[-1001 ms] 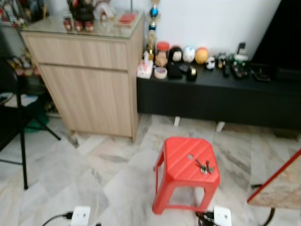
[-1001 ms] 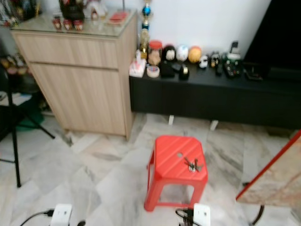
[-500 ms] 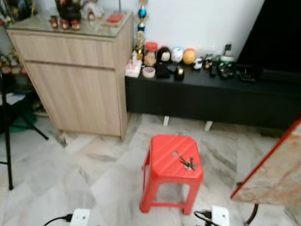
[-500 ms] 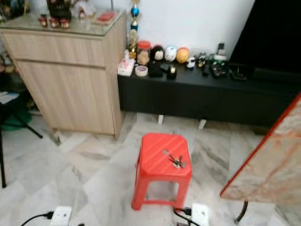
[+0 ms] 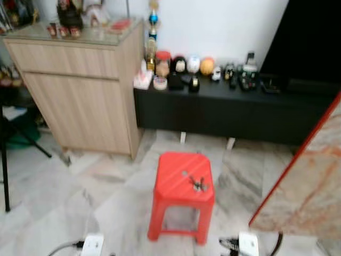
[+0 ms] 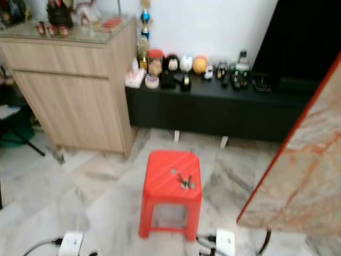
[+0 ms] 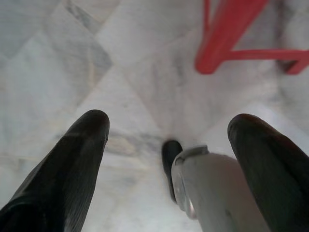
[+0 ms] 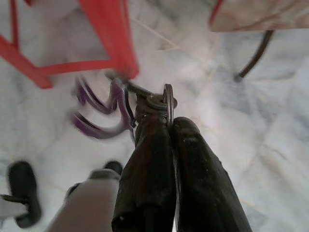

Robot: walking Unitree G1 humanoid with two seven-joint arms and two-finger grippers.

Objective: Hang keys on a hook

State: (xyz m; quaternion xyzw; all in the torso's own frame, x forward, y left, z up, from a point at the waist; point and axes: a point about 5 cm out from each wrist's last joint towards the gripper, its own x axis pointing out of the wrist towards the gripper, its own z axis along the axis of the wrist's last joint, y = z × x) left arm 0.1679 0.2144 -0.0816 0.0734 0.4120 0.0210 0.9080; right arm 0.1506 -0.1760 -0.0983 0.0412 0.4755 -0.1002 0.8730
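Lying on red plastic stool [image 5: 171, 180]: small metal key bunch [image 5: 198, 184], probably light, loose, slippery; best pinching its ring. Right gripper [image 8: 170, 121] clamping purple wire hook [image 8: 120, 104]; left gripper [image 7: 169, 126] gaping, 2 fingers spread.

Dark keys [image 5: 198, 184] flat on red stool [image 5: 169, 178] top (slightly blurred)

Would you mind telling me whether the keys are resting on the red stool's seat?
Touching. In the left eye view the keys lie flat on the seat of the red stool, beside its centre hole, no gap beneath them.
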